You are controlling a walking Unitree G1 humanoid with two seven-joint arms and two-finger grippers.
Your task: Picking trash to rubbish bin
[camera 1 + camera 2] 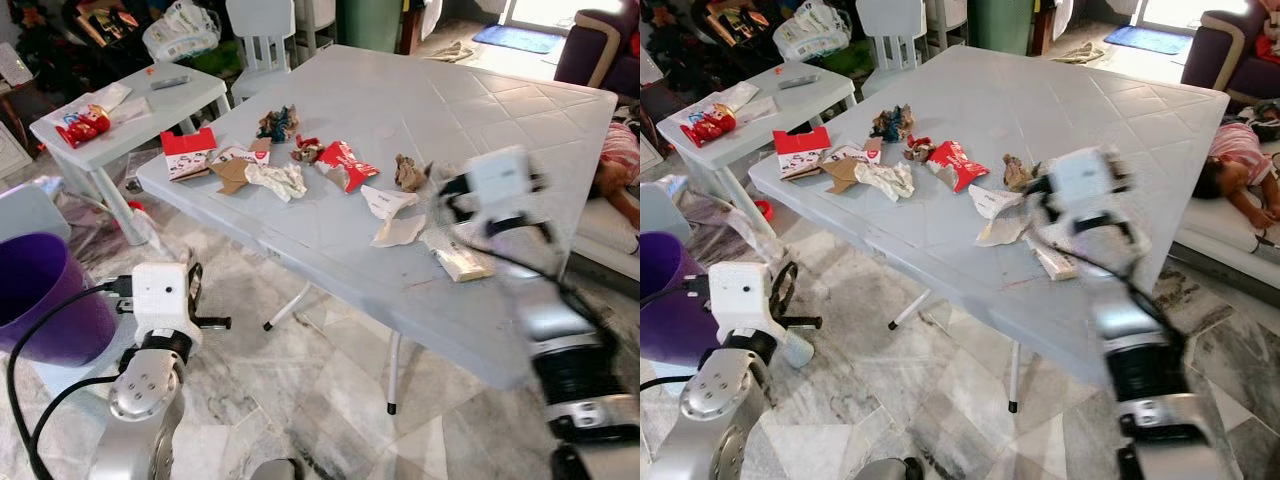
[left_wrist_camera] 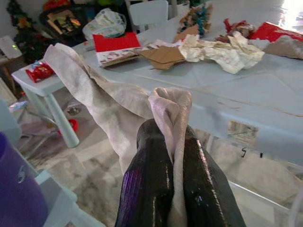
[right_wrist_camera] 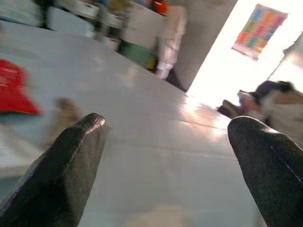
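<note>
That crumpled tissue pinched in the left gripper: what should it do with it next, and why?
Probably swing the left gripper over the purple bin and let go. Its fingers are shut on the tissue, which hangs off the table, and the bin stands close beside that arm, on the robot's left.

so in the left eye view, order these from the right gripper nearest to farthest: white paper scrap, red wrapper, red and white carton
From the right gripper:
1. white paper scrap, just beside it, to its left
2. red wrapper, mid-table
3. red and white carton, at the table's far left edge
</note>
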